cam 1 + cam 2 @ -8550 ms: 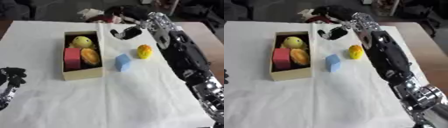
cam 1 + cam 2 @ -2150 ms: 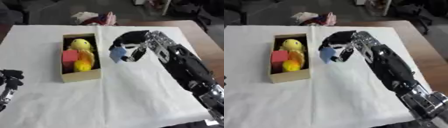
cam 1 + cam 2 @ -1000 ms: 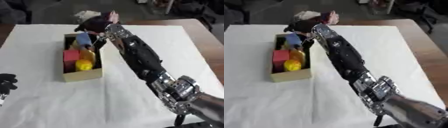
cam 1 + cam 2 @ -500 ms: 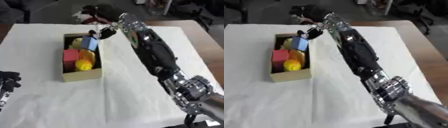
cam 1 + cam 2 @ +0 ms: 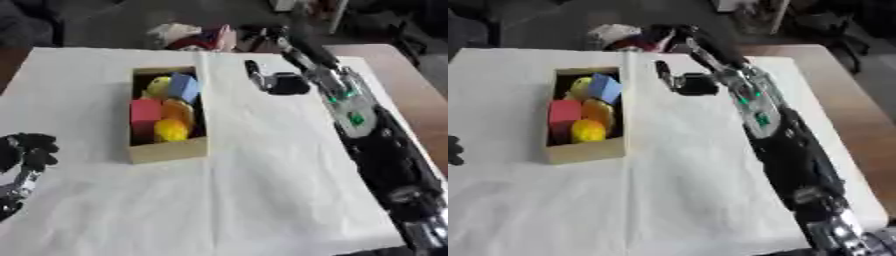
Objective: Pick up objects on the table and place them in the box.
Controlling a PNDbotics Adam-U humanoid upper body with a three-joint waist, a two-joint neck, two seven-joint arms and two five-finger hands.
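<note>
1. White cloth covers the worktop [image 5: 262,200], which fills most of both eye views.
2. A shallow cardboard box [image 5: 166,150] lies on the cloth, left of centre, with its long side running away from the robot.
3. Inside the box, from the far end to the near end: a yellow rounded toy [image 5: 157,86] and a blue block [image 5: 184,87] tilted against it, then a red block [image 5: 145,113] beside an orange rounded object [image 5: 178,111], and a yellow rounded object [image 5: 171,131] nearest the robot.
4. The right hand [image 5: 278,83] is over the cloth to the right of the box's far end, apart from the box. Its fingers [image 5: 253,70] are relaxed and extended toward the box, and they hold nothing.
5. The right arm runs from the lower right corner up to that hand.
6. The left hand [image 5: 28,152] shows at the left edge, near the lower corner, over the cloth. Whether its fingers are spread or curled cannot be told.
7. A heap of pale and red items [image 5: 197,36] lies beyond the far edge of the worktop.
</note>
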